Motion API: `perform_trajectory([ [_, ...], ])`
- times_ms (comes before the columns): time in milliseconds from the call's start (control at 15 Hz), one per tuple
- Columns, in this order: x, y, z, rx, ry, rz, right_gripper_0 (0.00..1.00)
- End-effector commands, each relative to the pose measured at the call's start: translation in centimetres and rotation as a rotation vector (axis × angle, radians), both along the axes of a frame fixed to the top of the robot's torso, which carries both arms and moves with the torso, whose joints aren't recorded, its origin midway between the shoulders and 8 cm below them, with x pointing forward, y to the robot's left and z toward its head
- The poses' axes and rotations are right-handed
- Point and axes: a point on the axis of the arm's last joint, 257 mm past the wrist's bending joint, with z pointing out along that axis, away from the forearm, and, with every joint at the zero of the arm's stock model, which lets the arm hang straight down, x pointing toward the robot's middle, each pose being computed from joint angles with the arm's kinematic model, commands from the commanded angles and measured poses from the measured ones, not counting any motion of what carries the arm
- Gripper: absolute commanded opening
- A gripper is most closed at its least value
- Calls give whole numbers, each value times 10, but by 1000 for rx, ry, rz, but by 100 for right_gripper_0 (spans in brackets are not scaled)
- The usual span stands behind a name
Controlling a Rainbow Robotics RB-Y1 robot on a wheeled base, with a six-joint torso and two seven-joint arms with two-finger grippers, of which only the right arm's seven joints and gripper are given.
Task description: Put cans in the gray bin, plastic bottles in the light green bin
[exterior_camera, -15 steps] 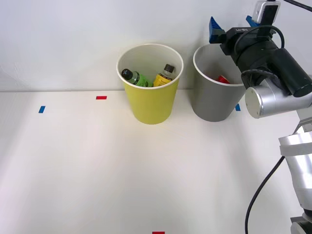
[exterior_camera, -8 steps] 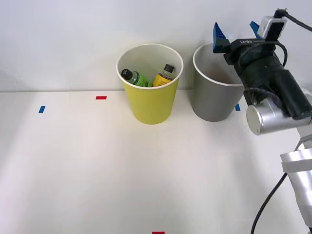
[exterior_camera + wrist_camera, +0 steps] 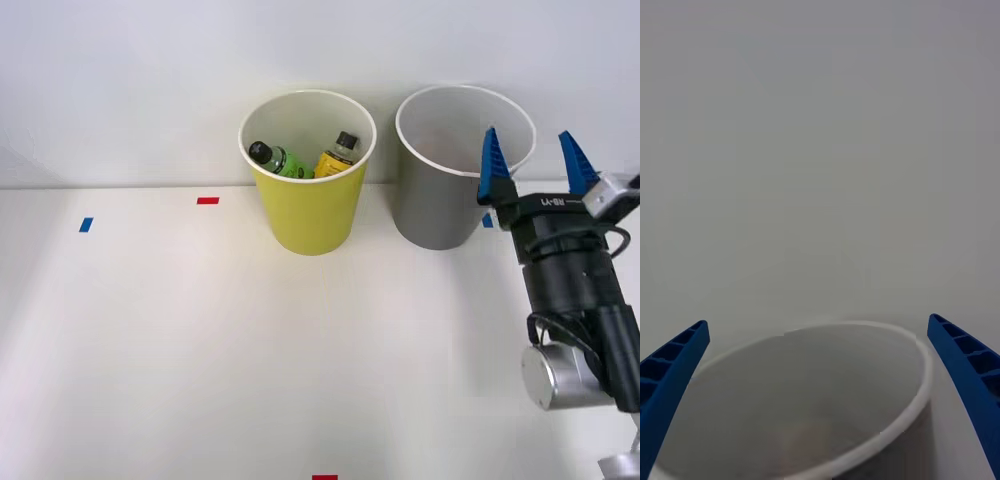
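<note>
The light green bin (image 3: 307, 210) stands at the back of the table and holds two plastic bottles, a green one (image 3: 280, 160) and a yellow-orange one (image 3: 334, 158), both with black caps. The gray bin (image 3: 440, 205) stands just right of it; its white rim (image 3: 887, 435) and pale inside show in the right wrist view. The can is hidden from view. My right gripper (image 3: 534, 160) is open and empty, its blue fingers pointing up just right of and in front of the gray bin.
Small tape marks lie on the white table: a blue one (image 3: 86, 225) at far left, a red one (image 3: 208, 200) left of the green bin, a red one (image 3: 325, 478) at the front edge. A white wall rises right behind the bins.
My right gripper has drawn back from above the gray bin toward the front right and lower. The red can seen inside the gray bin a second ago is now hidden.
</note>
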Motion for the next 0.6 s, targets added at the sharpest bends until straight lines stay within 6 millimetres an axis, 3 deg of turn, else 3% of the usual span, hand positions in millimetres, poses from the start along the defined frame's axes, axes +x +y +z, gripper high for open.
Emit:
perform_trajectory([
  [67,-34,-6,-9,-10,27,6,100],
  [333,-79,-15,-43,-27,118,-9,100],
  [600,-107,-25,-88,-31,229,-39,100],
])
